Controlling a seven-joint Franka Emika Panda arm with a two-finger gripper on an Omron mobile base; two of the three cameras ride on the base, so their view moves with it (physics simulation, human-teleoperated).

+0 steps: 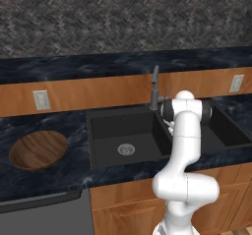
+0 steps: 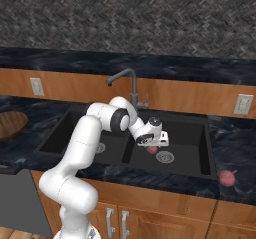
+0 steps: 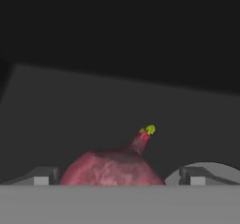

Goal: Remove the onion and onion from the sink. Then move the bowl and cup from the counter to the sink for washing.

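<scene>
1. I have the gripper (image 2: 152, 144) down inside the right basin of the sink (image 2: 210, 148), its jaws spread wide. In the hand view one onion (image 3: 110, 169) sits between the two finger tips (image 3: 42, 176), so I judge the hand is placed to close on it; nothing is pinched yet.

2. That onion (image 2: 152, 149) lies on the basin floor just beside the right drain (image 2: 165, 157), on the side nearer the divider. Its stalk with a small green tip points up past the fingers in the hand view.

3. The other onion (image 2: 227, 177) rests on the counter (image 2: 235, 143) near the sink's front right corner, so I take half of the removal as done.

4. The bowl (image 1: 38, 149) sits on the counter left of the sink, near the left edge of the left base view, well apart from the arm. I cannot find the cup in these views.

5. The faucet (image 2: 131, 85) rises from the sink's back rim over the divider, just behind the arm's forearm. Lifting straight up, I judge, keeps the wrist clear of its neck.

6. The left basin shows its own drain (image 1: 126, 149). The basin walls close around the hand, so I would rise before swinging right toward the counter.
</scene>
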